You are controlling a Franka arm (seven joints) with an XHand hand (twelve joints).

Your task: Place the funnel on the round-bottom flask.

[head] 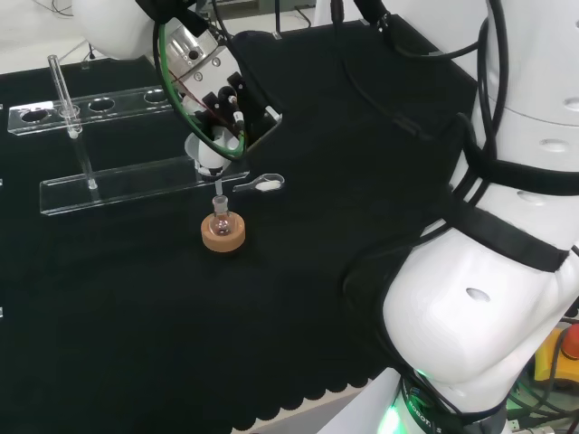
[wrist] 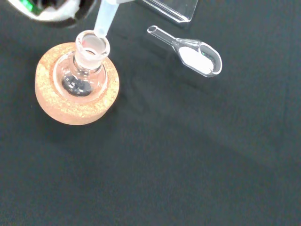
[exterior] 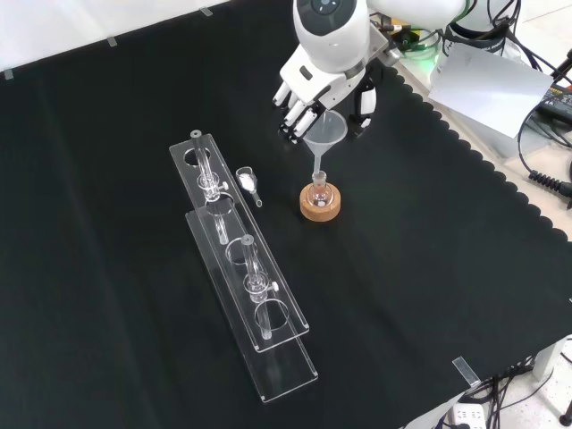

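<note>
The funnel (exterior: 325,131) is held in the curled fingers of the hand (exterior: 315,89), its stem just below at the neck of the round-bottom flask (exterior: 320,190), seemingly not yet inside. A straight lowering is called for next.

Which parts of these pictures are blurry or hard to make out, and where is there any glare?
Wrist view: the funnel stem and a white part at the frame's edge are blurred, while the round-bottom flask and cork ring are sharp. Head view: the clear rack catches pale glare. Front view: even light, black cloth nearly shadowless, glassware faint.
</note>
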